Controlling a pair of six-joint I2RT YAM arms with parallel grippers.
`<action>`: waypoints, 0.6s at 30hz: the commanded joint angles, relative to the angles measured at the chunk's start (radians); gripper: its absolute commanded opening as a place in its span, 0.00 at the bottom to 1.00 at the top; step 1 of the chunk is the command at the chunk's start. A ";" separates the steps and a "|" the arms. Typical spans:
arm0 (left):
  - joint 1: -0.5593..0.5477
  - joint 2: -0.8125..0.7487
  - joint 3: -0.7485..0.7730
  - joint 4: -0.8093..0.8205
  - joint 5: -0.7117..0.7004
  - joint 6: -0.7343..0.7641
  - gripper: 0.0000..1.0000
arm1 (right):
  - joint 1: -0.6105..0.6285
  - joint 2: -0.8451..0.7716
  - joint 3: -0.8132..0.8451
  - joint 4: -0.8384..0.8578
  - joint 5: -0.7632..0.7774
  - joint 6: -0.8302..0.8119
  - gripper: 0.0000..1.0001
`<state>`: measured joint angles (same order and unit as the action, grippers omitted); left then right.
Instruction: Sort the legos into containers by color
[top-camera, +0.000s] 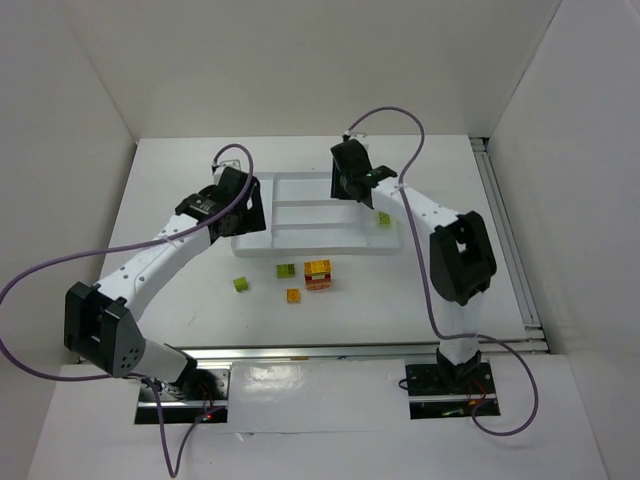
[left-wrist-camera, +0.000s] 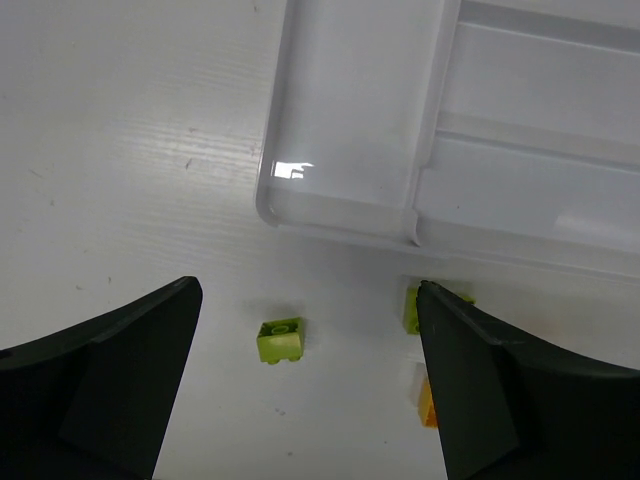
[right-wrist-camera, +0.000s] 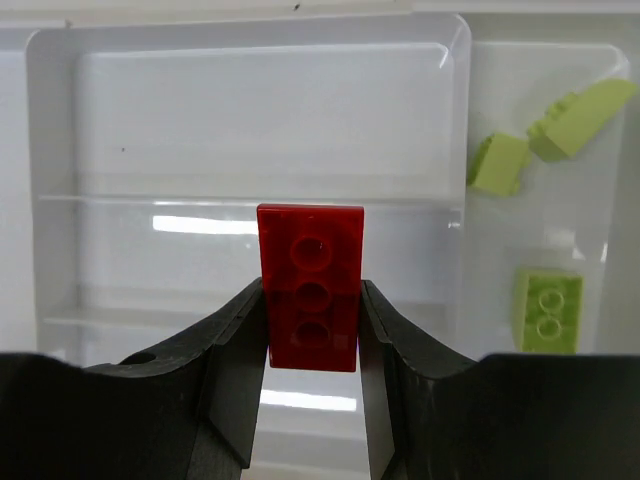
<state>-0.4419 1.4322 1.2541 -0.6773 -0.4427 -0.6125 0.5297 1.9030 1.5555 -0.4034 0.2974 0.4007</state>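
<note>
My right gripper (right-wrist-camera: 311, 290) is shut on a red brick (right-wrist-camera: 310, 240) and holds it above an empty wide compartment of the white divided tray (right-wrist-camera: 250, 30). Three lime green bricks (right-wrist-camera: 547, 308) lie in the tray's right-hand compartment; one shows from above (top-camera: 383, 218). My left gripper (left-wrist-camera: 308, 288) is open and empty, above the table near the tray's corner (left-wrist-camera: 350, 150). A lime green brick (left-wrist-camera: 281, 340) lies between its fingers, below them. On the table in front of the tray (top-camera: 300, 215) lie two green bricks (top-camera: 241, 284), an orange brick (top-camera: 293, 295) and a stacked orange-red block (top-camera: 318, 273).
White walls close in the table on the left, back and right. A metal rail (top-camera: 510, 240) runs along the table's right edge. In the left wrist view a second green brick (left-wrist-camera: 411, 308) and an orange brick (left-wrist-camera: 427, 400) are partly hidden behind the right finger.
</note>
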 joint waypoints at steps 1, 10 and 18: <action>0.005 -0.067 -0.038 -0.057 -0.017 -0.043 1.00 | -0.037 0.115 0.157 0.057 -0.027 -0.046 0.35; 0.005 -0.137 -0.205 -0.102 0.062 -0.154 0.98 | -0.056 0.407 0.448 0.002 -0.015 -0.056 0.46; 0.005 -0.158 -0.315 -0.091 0.101 -0.204 0.96 | -0.047 0.349 0.431 -0.017 0.005 -0.056 0.82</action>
<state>-0.4412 1.3056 0.9569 -0.7700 -0.3702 -0.7708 0.4725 2.3268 1.9583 -0.4133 0.2771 0.3504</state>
